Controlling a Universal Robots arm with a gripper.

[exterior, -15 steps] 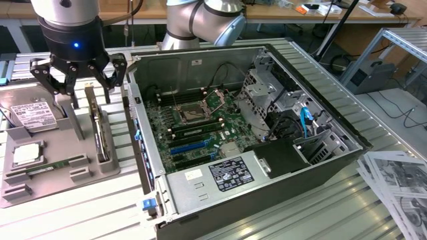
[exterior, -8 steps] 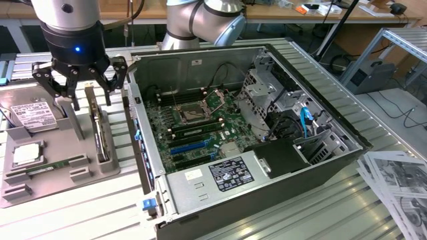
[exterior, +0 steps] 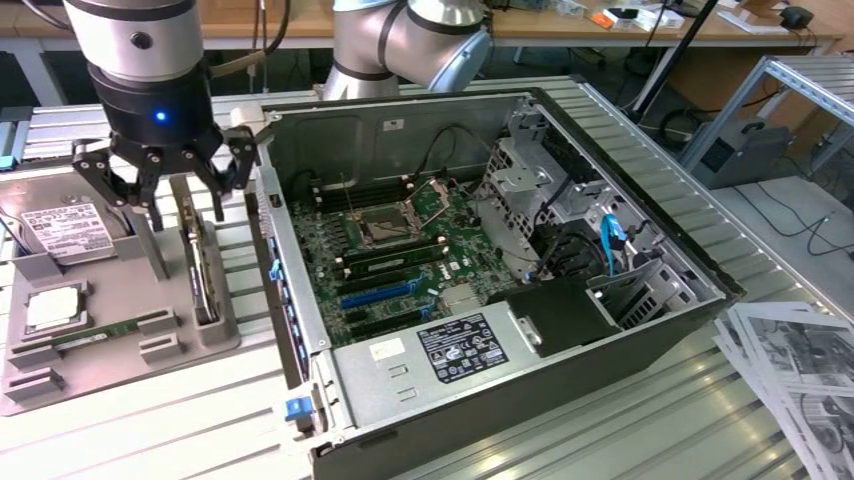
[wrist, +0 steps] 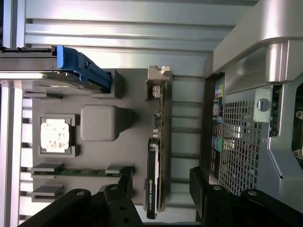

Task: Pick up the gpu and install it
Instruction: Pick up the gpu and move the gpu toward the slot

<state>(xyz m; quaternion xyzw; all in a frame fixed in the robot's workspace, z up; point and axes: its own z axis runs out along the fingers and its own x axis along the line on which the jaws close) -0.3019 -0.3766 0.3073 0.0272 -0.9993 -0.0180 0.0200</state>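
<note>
While the black two-fingered gripper (exterior: 180, 212) on the silver robot arm (exterior: 400, 40) hangs over the grey moulded parts tray (exterior: 200, 345), its jaws stand wide apart and hold nothing. Standing on its long edge in a slot of that tray is the gpu (exterior: 200, 265), a thin dark expansion card, on the side of the tray nearest the open black computer case (exterior: 587, 390). From the wrist view the card (wrist: 154, 161) runs between the two black fingers (wrist: 118, 189), one on each side of its end, and neither is visibly pressed against it. The tray (wrist: 132, 142) also carries a boxy silver hard drive with a white label (exterior: 60, 228), a square silver processor chip (exterior: 51, 308) in its own pocket, and a narrow green memory stick (exterior: 100, 335) standing on its long edge near the tray's front. Just beside the tray, toward the exterior view's right, the case lies on its side with its panel off, showing the green motherboard (exterior: 387, 240) and its blue expansion slots (exterior: 380, 295). Everything rests on a ribbed metal table (exterior: 160, 430). Printed paper sheets (exterior: 801, 370) lie at the exterior view's far right
</note>
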